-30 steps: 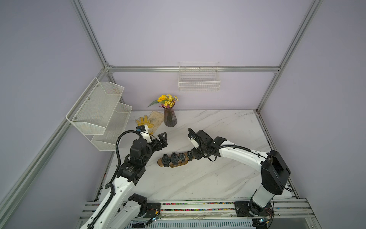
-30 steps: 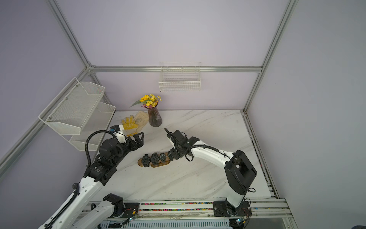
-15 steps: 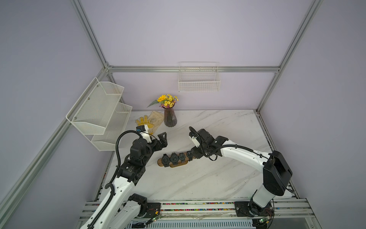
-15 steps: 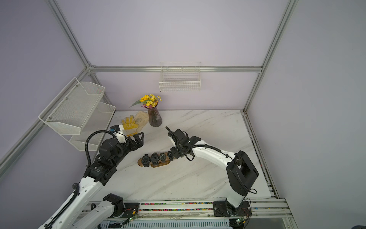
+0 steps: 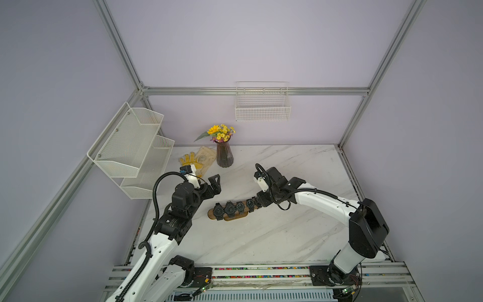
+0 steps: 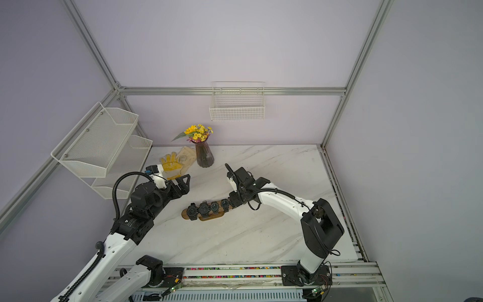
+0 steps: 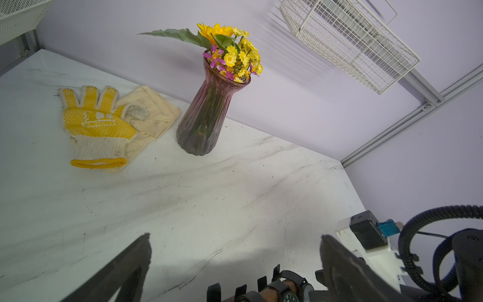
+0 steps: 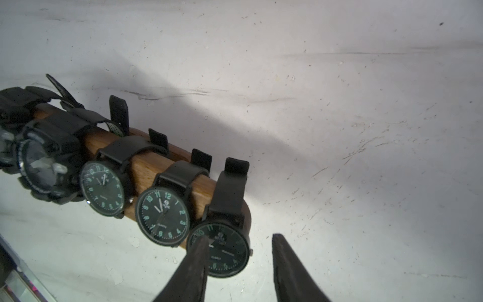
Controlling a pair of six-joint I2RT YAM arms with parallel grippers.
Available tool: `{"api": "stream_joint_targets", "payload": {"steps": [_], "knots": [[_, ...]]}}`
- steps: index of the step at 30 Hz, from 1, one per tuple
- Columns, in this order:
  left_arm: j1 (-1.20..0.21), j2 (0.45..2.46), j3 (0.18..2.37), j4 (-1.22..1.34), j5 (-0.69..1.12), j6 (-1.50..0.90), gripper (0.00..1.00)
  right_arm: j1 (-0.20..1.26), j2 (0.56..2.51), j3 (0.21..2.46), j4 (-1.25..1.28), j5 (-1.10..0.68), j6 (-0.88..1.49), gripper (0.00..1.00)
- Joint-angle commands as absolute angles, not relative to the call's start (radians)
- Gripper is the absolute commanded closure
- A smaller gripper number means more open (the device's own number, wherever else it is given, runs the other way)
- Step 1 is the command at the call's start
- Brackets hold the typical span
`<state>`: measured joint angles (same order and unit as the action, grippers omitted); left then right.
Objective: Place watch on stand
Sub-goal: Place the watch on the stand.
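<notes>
the marble tabletop in front of the watch stand is wide and bare. behind it, the flower vase and the yellow glove stand in the way at the back left.

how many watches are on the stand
5, all strapped along the stand: two chunky watches at one end, three slim watches after them, the last under the right pincer. None seen elsewhere.

In both top views the right gripper covers one end of the stand. In the right wrist view a finger masks part of the end watch dial; the farthest watch is cropped at the frame edge.
</notes>
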<state>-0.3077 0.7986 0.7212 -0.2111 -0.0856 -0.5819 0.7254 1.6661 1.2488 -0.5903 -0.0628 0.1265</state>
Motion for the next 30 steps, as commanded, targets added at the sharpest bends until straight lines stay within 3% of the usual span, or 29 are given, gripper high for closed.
{"api": "stream_joint_targets", "payload": {"steps": [1, 19, 30], "knots": [[-0.298, 0.794, 0.693, -0.198, -0.083, -0.569, 0.00, 0.729, 1.666, 1.233, -0.570, -0.104, 0.131, 0.58], [-0.296, 0.793, 0.692, -0.199, -0.089, -0.564, 0.00, 0.738, 1.696, 1.225, -0.561, -0.160, 0.129, 0.64], [-0.294, 0.793, 0.693, -0.199, -0.085, -0.564, 0.00, 0.771, 1.694, 1.248, -0.581, -0.055, 0.118, 0.61]]}}
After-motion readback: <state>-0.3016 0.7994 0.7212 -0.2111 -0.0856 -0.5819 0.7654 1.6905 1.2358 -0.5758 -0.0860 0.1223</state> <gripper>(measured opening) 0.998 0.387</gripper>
